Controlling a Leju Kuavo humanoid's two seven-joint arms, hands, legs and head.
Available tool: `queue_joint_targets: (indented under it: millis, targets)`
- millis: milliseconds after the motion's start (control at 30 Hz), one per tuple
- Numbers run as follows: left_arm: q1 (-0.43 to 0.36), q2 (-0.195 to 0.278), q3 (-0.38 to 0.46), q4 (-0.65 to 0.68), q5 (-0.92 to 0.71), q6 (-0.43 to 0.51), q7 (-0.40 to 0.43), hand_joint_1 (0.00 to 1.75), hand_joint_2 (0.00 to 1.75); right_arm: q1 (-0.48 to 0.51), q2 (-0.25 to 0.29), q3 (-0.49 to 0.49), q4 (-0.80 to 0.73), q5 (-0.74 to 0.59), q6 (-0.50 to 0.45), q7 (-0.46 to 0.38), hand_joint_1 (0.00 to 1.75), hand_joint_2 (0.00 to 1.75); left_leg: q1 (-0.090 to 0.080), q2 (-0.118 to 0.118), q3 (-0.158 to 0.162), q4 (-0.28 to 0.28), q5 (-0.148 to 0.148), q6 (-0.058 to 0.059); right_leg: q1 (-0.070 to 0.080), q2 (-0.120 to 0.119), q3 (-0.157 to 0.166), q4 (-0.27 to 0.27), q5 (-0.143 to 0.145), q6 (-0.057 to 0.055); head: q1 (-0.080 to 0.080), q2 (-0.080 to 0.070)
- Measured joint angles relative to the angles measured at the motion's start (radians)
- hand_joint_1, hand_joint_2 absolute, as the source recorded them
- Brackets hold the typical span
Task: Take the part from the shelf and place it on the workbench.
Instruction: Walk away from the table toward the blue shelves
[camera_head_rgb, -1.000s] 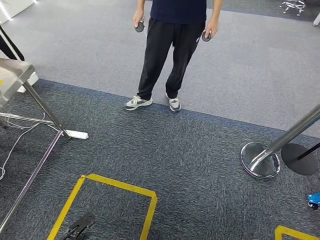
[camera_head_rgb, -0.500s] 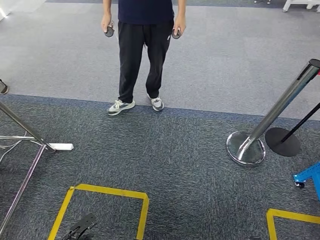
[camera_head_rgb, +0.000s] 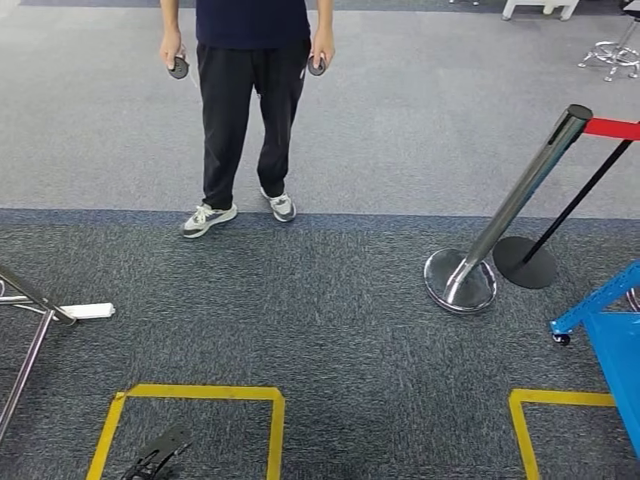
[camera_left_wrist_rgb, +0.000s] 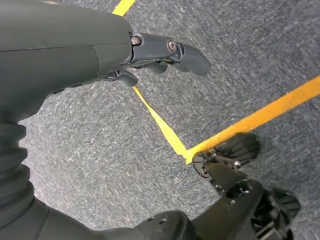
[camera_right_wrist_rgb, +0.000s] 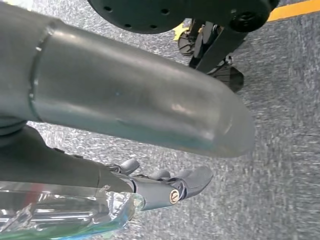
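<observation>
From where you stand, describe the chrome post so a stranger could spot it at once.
Look right of the person, where dark carpet meets the lighter floor. The chrome post rises from a shiny round base and carries a red belt. Its neighbour, a thin black pole, stands on a flat matte disc.

Person (camera_head_rgb: 245, 110) at 11 o'clock; stanchion base (camera_head_rgb: 460, 281) at 3; cart (camera_head_rgb: 613, 340) at 3; taped square (camera_head_rgb: 189, 432) at 7.

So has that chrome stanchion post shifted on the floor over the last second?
Cannot tell of any real shift: the whole head view has swung, so the stanchion post and the carpet's blue border line drift together; the camera turned.
</observation>
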Motion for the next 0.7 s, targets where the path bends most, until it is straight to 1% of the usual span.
queue_joint_targets:
  millis: [33,67,100,133,167,200,233,267,300,333,367,400,433,467,500,533,567,600,633,667,700]
  targets:
    - [0.000,-0.001,0.000,0.000,0.000,0.000,-0.001,0.00,1.75,0.002,0.000,-0.002,0.000,0.001,0.000,-0.001,0.00,0.00,-0.001,0.007,0.003,0.000,-0.002,-0.002,0.000,-0.013,0.041,-0.074,0.031,-0.001,0.000,0.000]
    - [0.001,-0.002,0.001,0.000,0.000,0.000,-0.003,0.00,1.75,0.004,0.000,-0.005,-0.001,0.002,-0.002,-0.003,0.00,0.00,-0.003,0.014,0.005,0.002,-0.006,-0.006,0.003,-0.027,0.080,-0.144,0.054,-0.003,0.000,0.000]
    - [0.004,-0.002,0.001,0.000,0.000,0.002,-0.005,0.00,1.75,0.007,0.000,-0.008,-0.003,0.002,-0.005,-0.005,0.00,0.00,-0.005,0.020,0.007,0.003,-0.008,-0.010,0.005,-0.038,0.109,-0.194,0.067,-0.008,-0.001,0.000]
    - [0.007,-0.003,0.001,0.000,0.001,0.004,-0.007,0.00,1.75,0.011,-0.001,-0.010,-0.006,0.002,-0.009,-0.008,0.00,0.00,-0.008,0.026,0.009,0.004,-0.010,-0.014,0.007,-0.043,0.123,-0.218,0.070,-0.013,-0.001,0.000]
    - [0.011,-0.003,0.001,-0.001,0.002,0.009,-0.008,0.00,1.75,0.016,-0.004,-0.011,-0.012,0.002,-0.015,-0.010,0.00,0.00,-0.009,0.032,0.010,0.004,-0.011,-0.018,0.010,-0.037,0.124,-0.221,0.068,-0.020,-0.002,0.000]
    - [0.016,-0.003,0.001,-0.003,0.005,0.014,-0.010,0.00,1.75,0.022,-0.007,-0.012,-0.019,0.002,-0.021,-0.011,0.00,0.00,-0.009,0.038,0.011,0.003,-0.012,-0.023,0.009,-0.029,0.123,-0.222,0.069,-0.028,-0.002,0.000]
    - [0.019,-0.003,0.000,-0.006,0.008,0.019,-0.011,0.00,1.75,0.029,-0.011,-0.012,-0.027,0.002,-0.028,-0.012,0.00,0.00,-0.007,0.036,0.013,0.004,-0.016,-0.028,0.008,-0.022,0.123,-0.224,0.071,-0.034,-0.002,0.000]
    - [0.023,-0.003,0.000,-0.009,0.012,0.024,-0.012,0.00,1.75,0.032,-0.014,-0.011,-0.033,0.003,-0.034,-0.013,0.00,0.00,-0.006,0.025,0.008,0.017,-0.028,-0.034,0.007,-0.015,0.123,-0.226,0.072,-0.040,-0.003,0.000]
    - [0.025,-0.003,0.000,-0.013,0.016,0.027,-0.014,0.00,1.75,0.032,-0.017,-0.011,-0.037,0.004,-0.038,-0.014,0.00,0.00,-0.004,0.009,-0.007,0.050,-0.050,-0.039,0.005,-0.008,0.124,-0.229,0.075,-0.046,-0.003,0.000]
    - [0.027,-0.002,-0.001,-0.015,0.019,0.028,-0.014,0.00,1.75,0.029,-0.018,-0.011,-0.039,0.006,-0.040,-0.014,0.00,0.00,-0.003,-0.008,-0.033,0.105,-0.081,-0.042,0.004,-0.001,0.123,-0.231,0.076,-0.050,-0.004,0.000]
    - [0.029,-0.002,-0.001,-0.016,0.023,0.029,-0.015,0.00,1.75,0.026,-0.019,-0.012,-0.041,0.007,-0.039,-0.014,0.00,0.00,-0.003,-0.020,-0.068,0.176,-0.115,-0.044,0.004,0.008,0.122,-0.231,0.077,-0.052,-0.004,0.000]
    - [0.032,-0.002,-0.002,-0.016,0.027,0.029,-0.015,0.00,1.75,0.023,-0.019,-0.012,-0.042,0.008,-0.038,-0.012,0.00,0.00,-0.003,-0.025,-0.103,0.245,-0.141,-0.044,0.004,0.017,0.121,-0.231,0.077,-0.053,-0.004,0.000]
    - [0.034,-0.002,-0.003,-0.016,0.030,0.029,-0.015,0.00,1.75,0.022,-0.019,-0.012,-0.043,0.010,-0.036,-0.008,0.00,0.00,-0.003,-0.027,-0.126,0.288,-0.149,-0.044,0.004,0.026,0.121,-0.231,0.077,-0.054,-0.004,0.000]
    - [0.036,-0.003,-0.004,-0.016,0.033,0.028,-0.015,0.00,1.75,0.023,-0.019,-0.012,-0.043,0.012,-0.034,-0.004,0.00,0.00,-0.003,-0.028,-0.133,0.295,-0.137,-0.044,0.004,0.035,0.121,-0.231,0.077,-0.053,-0.004,0.000]
    - [0.037,-0.003,-0.006,-0.016,0.036,0.028,-0.015,0.00,1.75,0.023,-0.019,-0.012,-0.043,0.013,-0.033,0.001,0.00,0.00,-0.002,-0.031,-0.120,0.261,-0.106,-0.043,0.004,0.044,0.122,-0.231,0.078,-0.052,-0.004,0.000]
    - [0.037,-0.003,-0.007,-0.016,0.038,0.027,-0.015,0.00,1.75,0.023,-0.019,-0.011,-0.043,0.014,-0.031,0.005,0.00,0.00,0.000,-0.038,-0.090,0.196,-0.066,-0.042,0.003,0.054,0.123,-0.231,0.078,-0.051,-0.004,0.000]
    - [0.037,-0.003,-0.008,-0.016,0.039,0.025,-0.015,0.00,1.75,0.023,-0.019,-0.011,-0.043,0.015,-0.030,0.008,0.00,0.00,0.003,-0.056,-0.056,0.123,-0.032,-0.042,0.003,0.063,0.123,-0.230,0.079,-0.048,-0.004,0.000]
    - [0.036,-0.003,-0.009,-0.016,0.040,0.024,-0.015,0.00,1.75,0.022,-0.019,-0.011,-0.043,0.016,-0.028,0.010,0.00,0.00,0.005,-0.072,-0.027,0.063,-0.011,-0.041,0.004,0.072,0.121,-0.228,0.080,-0.044,-0.003,0.000]
    - [0.035,-0.003,-0.009,-0.016,0.041,0.023,-0.014,0.00,1.75,0.021,-0.019,-0.011,-0.044,0.016,-0.027,0.012,0.00,0.00,0.006,-0.084,-0.009,0.024,-0.002,-0.039,0.004,0.080,0.118,-0.227,0.081,-0.039,-0.003,0.000]
    - [0.033,-0.003,-0.009,-0.016,0.042,0.022,-0.014,0.00,1.75,0.021,-0.019,-0.011,-0.044,0.016,-0.026,0.014,0.00,0.00,0.006,-0.090,-0.003,0.008,-0.002,-0.035,0.003,0.088,0.114,-0.227,0.084,-0.033,-0.003,0.000]
    - [0.032,-0.003,-0.010,-0.016,0.043,0.022,-0.014,0.00,1.75,0.023,-0.019,-0.011,-0.044,0.016,-0.025,0.015,0.00,0.00,0.005,-0.083,-0.003,0.004,-0.002,-0.029,0.001,0.096,0.110,-0.229,0.087,-0.027,-0.003,0.000]
